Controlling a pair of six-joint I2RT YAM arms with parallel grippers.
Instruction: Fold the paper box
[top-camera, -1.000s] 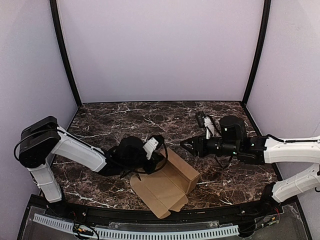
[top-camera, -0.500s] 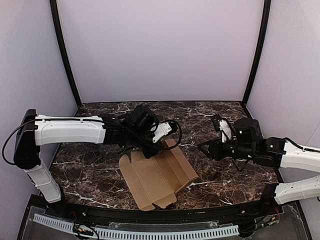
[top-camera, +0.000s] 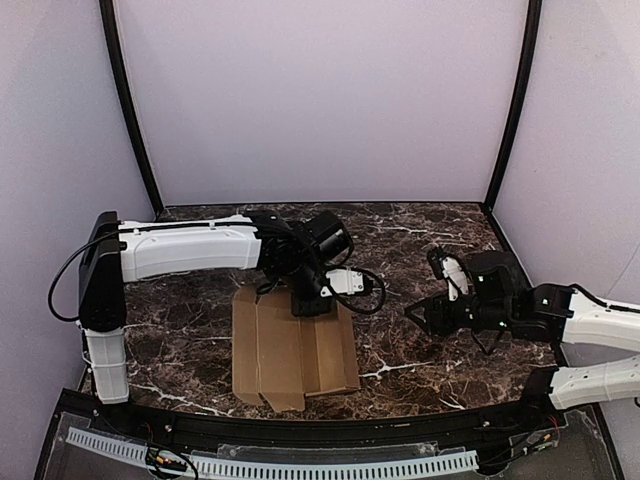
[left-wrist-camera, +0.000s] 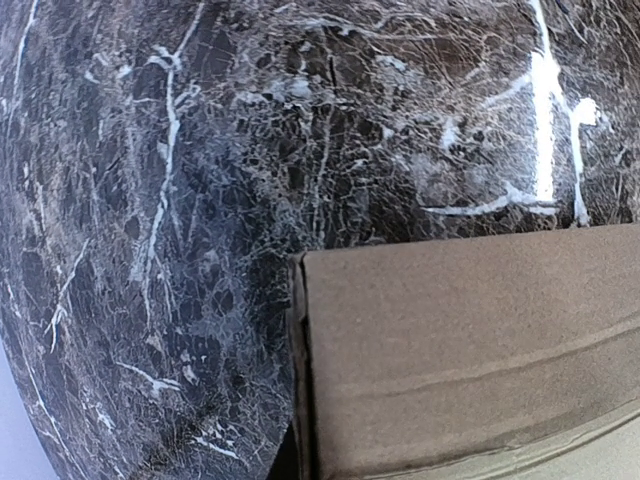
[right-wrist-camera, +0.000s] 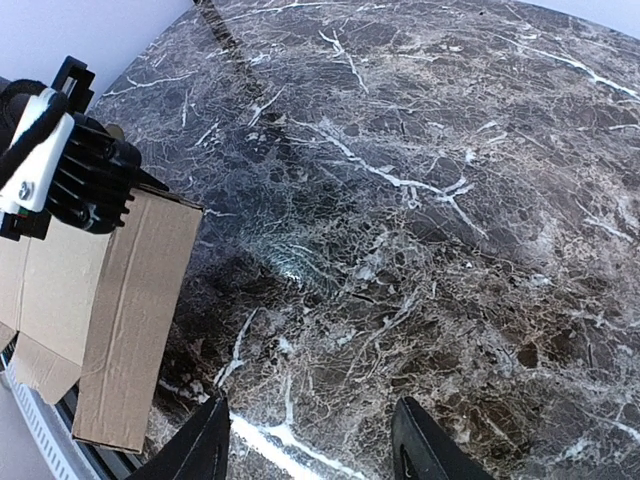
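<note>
The paper box (top-camera: 290, 345) is a plain brown partly folded blank with raised sides on the marble, near the front middle. In the left wrist view its cardboard (left-wrist-camera: 470, 350) fills the lower right, very close. My left gripper (top-camera: 313, 302) sits on the blank's far right edge, shut on the cardboard; its fingers are hidden. The right wrist view shows that black gripper body (right-wrist-camera: 80, 180) at the blank's (right-wrist-camera: 120, 300) far corner. My right gripper (top-camera: 418, 313) hovers low to the right of the blank, apart from it. Its jaws (right-wrist-camera: 312, 450) stand open with only marble between them.
The dark marble table (top-camera: 420, 240) is bounded by lilac walls with black corner posts (top-camera: 130, 120). A perforated white rail (top-camera: 300, 468) runs along the near edge. A black cable (top-camera: 368, 290) loops off the left wrist towards the right gripper.
The left arm turned, rose slightly and swung the blank from a slanted pose to a square one. The right gripper drew back to the right and lower.
</note>
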